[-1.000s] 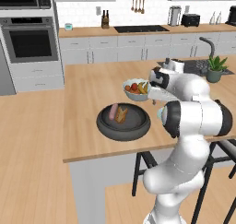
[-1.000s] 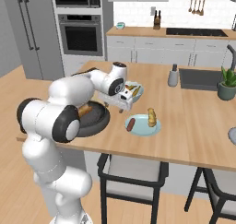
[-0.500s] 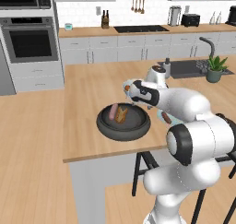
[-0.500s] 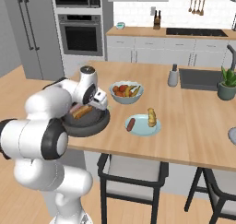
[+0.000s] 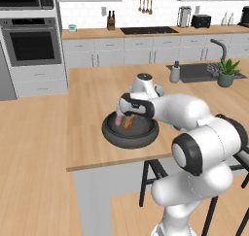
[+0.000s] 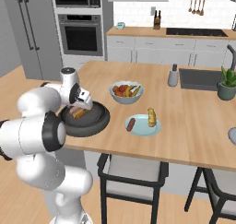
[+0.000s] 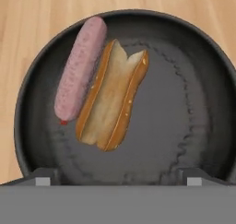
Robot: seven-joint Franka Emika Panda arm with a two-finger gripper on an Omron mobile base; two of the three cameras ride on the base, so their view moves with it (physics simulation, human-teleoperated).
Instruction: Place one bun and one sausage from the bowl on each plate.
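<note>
Bowl (image 7: 216, 126) holds sausage (image 7: 79, 67) touching bun (image 7: 113, 96) (plate (image 6: 140, 128) already served).

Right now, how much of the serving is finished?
One plate already holds a bun and a sausage. The gripper hovers empty over the bowl, where a second bun and sausage wait. Those must go on a second plate.
</note>
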